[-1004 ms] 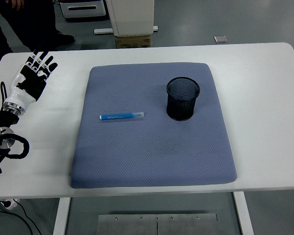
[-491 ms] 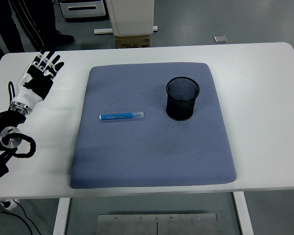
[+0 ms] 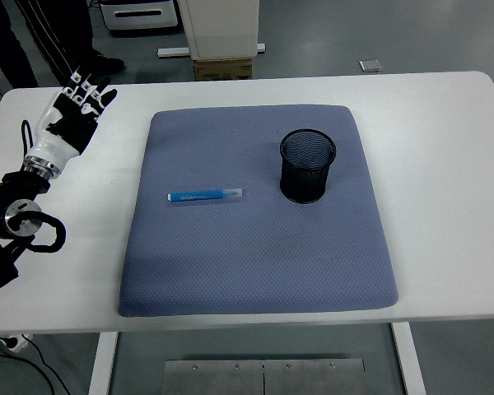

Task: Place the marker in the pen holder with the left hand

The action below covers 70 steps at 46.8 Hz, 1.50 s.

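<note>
While marker lies ungrasped mid-mat, left hand at tabletop's far-left corner, fingers apart, empty. Approach step; next, reach right to marker.

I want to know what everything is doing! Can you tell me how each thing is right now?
marker: lying flat on the mat, nobody holding it.
pen holder: standing upright on the mat, looks empty.
blue mat: spread flat on the table.
left hand: fingers open, holding nothing, over the table's left side.

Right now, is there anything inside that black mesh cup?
The pen holder looks empty, though its dark floor is hard to see. The marker lies on the blue mat.
</note>
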### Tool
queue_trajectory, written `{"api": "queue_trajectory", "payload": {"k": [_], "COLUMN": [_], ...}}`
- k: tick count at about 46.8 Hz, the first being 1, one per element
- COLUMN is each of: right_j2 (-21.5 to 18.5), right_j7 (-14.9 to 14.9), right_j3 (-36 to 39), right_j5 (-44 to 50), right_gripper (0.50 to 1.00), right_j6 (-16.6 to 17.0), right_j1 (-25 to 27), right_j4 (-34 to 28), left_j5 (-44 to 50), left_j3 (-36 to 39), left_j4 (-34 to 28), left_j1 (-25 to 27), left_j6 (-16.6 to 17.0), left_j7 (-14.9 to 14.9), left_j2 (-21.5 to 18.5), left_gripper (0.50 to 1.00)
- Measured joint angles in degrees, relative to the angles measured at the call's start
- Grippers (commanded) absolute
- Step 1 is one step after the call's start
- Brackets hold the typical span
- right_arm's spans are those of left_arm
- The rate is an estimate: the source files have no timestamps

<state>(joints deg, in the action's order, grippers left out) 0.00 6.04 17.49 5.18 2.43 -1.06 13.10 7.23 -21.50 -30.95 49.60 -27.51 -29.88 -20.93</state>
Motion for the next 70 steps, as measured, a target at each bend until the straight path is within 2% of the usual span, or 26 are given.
{"api": "queue_trajectory", "payload": {"k": [9,16,36,43,51,61,68,70], "right_j2": [0.0,0.0,0.0,0.0,0.0,0.0,0.0,0.0], "right_j7": [0.0,0.0,0.0,0.0,0.0,0.1,0.0,0.0], "right_j3": [0.0,0.0,0.0,0.0,0.0,0.0,0.0,0.0], "right_j5": [0.0,0.0,0.0,0.0,0.0,0.0,0.0,0.0], "right_gripper": [1.0,1.0,1.0,1.0,1.0,1.0,1.0,1.0], "right_j6": [0.0,0.0,0.0,0.0,0.0,0.0,0.0,0.0], "right_j1": [0.0,0.0,0.0,0.0,0.0,0.0,0.0,0.0], "right_j4": [0.0,0.0,0.0,0.0,0.0,0.0,0.0,0.0], "left_j5": [-1.8,-3.8,-11.2,-16.8,-24.7,-25.5,-25.0,-25.1], "left_j3": [12.6,18.8,45.7,50.0,51.2,60.3,64.3,65.2], "left_j4": [-4.5,-7.9,-14.6,-14.5,-13.6,-12.1,-11.4,-11.3], "left_j1": [6.4,10.4,27.0,30.2,33.2,37.7,38.3,38.4], "left_j6": [0.2,1.7,2.1,2.1,2.6,4.0,4.3,4.3], "left_j7": [0.1,0.3,0.3,0.4,0.4,0.6,0.6,2.3], "left_j2": [-1.1,-2.0,-1.3,-0.2,0.5,3.1,3.4,3.4], "left_gripper": [1.0,1.0,1.0,1.0,1.0,1.0,1.0,1.0]}}
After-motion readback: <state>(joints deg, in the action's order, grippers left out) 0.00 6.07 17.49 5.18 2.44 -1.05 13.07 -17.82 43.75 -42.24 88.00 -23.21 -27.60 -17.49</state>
